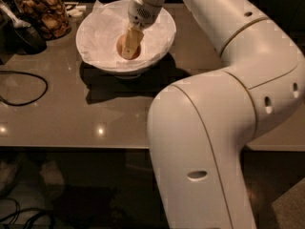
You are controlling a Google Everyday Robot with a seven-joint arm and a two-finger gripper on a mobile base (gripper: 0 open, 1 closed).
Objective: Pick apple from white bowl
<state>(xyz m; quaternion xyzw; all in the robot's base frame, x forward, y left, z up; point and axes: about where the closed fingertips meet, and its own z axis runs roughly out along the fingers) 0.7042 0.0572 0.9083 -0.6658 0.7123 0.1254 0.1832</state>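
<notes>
My pincer (128, 47) is down inside the white bowl (161, 38), at its middle, pointing steeply downward with its tan end above the bottom. The apple (119, 45) is in the bowl, right at that end. My pincer stands in front of it and covers its middle, so only an orange-pink edge shows on either side. How far my pincer is open, and whether it has hold of the apple, I cannot tell. Crumpled white paper (102, 25) lines the bowl all round the apple, with one corner sticking up over the far left rim. My wrist rises out of the bowl toward its far rim, and from there my white arm (238, 66) sweeps off to the right of the bowl and bends back toward the near side. The bowl stands on a brown table (71, 113). To the left of the bowl, toward the far edge, stands a glass jar (46, 14) of brown snacks, near the bowl but apart from it. Nearer and also left of the bowl, a black cable (45, 85) loops on the table.
</notes>
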